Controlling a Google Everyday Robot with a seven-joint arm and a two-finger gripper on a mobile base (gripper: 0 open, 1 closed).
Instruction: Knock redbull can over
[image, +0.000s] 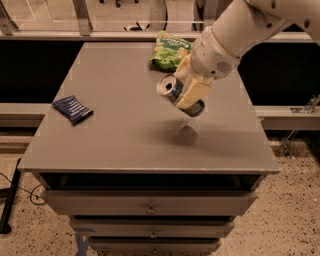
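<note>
1. Hanging over the right half of the grey table (100, 150), the gripper (189, 98) is pinching the redbull can (169, 86) across its body, with the cream fingers (195, 90) pressing right against it.
2. That can is tilting pretty hard. Its shiny silver top is pointing left and upwards, and its bottom end is poking out low on the right under the finger.
3. It's looking lifted off the tabletop, and a soft shadow (182, 135) is sitting on the surface just below it.
4. The white arm (240, 30) is reaching in from the far right corner, angling down to the can.
5. The closest neighbour is the green snack bag (169, 50). It's lying by the far edge just behind the gripper, with its right side getting covered by the wrist.
6. A flat dark-blue packet (73, 109) is lying on the left side of the table, well apart from the can.
7. Drawers (150, 210) are stacking up under the tabletop on the near side, showing small knobs.
</note>
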